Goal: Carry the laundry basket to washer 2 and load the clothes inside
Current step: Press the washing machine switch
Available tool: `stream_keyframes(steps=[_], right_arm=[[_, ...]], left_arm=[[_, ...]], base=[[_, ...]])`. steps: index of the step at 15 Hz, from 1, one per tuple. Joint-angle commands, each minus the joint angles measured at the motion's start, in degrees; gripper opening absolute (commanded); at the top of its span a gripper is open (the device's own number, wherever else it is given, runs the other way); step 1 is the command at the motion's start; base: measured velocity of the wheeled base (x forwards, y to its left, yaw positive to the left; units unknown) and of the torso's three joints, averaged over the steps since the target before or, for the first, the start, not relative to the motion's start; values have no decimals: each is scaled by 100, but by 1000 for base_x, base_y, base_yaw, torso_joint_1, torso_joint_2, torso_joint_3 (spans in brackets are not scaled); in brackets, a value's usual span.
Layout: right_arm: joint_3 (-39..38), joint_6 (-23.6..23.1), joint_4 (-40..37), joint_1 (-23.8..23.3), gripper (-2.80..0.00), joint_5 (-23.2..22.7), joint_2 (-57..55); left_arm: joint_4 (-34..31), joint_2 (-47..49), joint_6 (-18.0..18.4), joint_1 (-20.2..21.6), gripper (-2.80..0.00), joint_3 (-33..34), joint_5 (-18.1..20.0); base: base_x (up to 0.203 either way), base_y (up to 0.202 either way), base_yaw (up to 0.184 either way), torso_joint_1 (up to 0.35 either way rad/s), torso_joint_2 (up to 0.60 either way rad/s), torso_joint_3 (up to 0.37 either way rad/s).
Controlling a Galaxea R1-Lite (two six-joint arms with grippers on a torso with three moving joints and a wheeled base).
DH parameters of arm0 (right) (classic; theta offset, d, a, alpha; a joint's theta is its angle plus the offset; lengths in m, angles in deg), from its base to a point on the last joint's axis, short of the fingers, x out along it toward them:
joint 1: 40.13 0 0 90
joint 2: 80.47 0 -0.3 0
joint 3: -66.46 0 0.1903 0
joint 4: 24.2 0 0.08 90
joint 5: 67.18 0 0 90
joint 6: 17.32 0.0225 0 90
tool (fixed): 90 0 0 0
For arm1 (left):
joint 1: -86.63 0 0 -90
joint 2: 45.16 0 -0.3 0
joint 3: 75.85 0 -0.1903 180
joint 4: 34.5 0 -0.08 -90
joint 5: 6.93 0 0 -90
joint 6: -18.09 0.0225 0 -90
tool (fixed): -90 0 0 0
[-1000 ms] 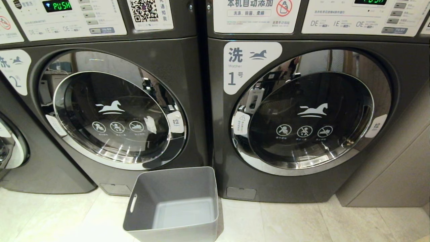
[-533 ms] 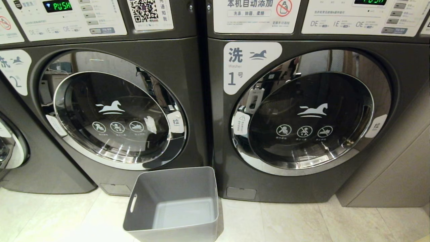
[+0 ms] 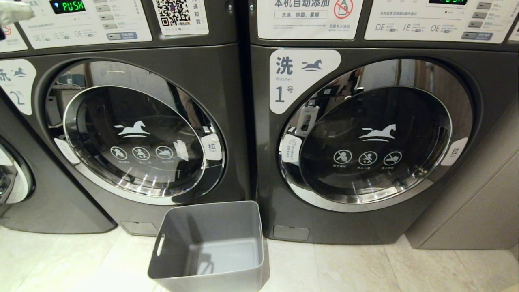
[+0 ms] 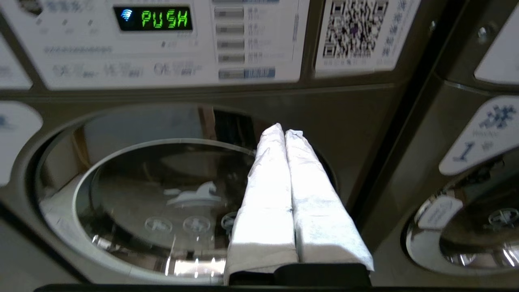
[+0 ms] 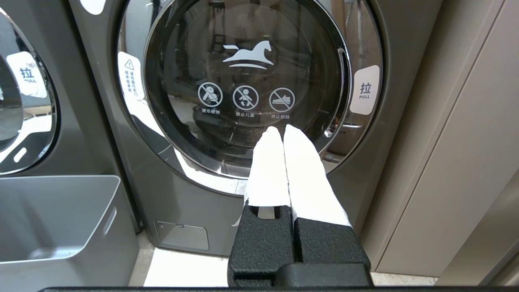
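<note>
Basket (image 3: 209,243) sits on the floor (image 3: 344,267), bottom centre of the head frame, open top up, slot handle on its left wall. Inside I see only bare grey bottom and a shadow; no clothes visible in any view. It stands just in front of the gap between the two washers, nearer the left one's lower right corner. In my right wrist view the basket (image 5: 56,227) fills the lower left.

Washer 2 (image 3: 121,134) is the left machine in the head frame, door shut, display reading PUSH (image 3: 67,6), QR sticker to its right. Washer 1 (image 3: 365,134) is the right machine, door also shut, beside a beige panel (image 3: 482,194) at far right.

My left gripper (image 4: 284,132) is up at the height of washer 2's control panel, jaws pressed together, nothing between them; its tip just shows at the head frame's upper left corner (image 3: 14,12). My right gripper (image 5: 277,129) points at washer 1's door, jaws together, holding nothing.
</note>
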Motion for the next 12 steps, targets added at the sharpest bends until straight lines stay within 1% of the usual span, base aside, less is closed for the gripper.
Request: stream_keyframes(steps=[1,3,4,7,12], right_arm=[[-229,-3,11,1,-280,0,-9],[-229,-3,11,1,-280,0,-9],[-229,-3,11,1,-280,0,-9],[-229,-3,11,1,-280,-8,-9],[-229,-3,11,1,-280,0,-9]], left_arm=[[81,1261,-45,-79,-280,-790,-35],[112,1652,-139,-102,-280,-1279,-365],[146,1773,-156,-113,-280,-1441,-452],[174,1909,-160,-112,-280,-1560,-479],[186,2390,-160,-112,-280,-2243,-490]], base=[[0,0,0,0,0,0],[0,0,0,0,0,0],[0,0,0,0,0,0],[0,0,0,0,0,0],[0,0,0,0,0,0]])
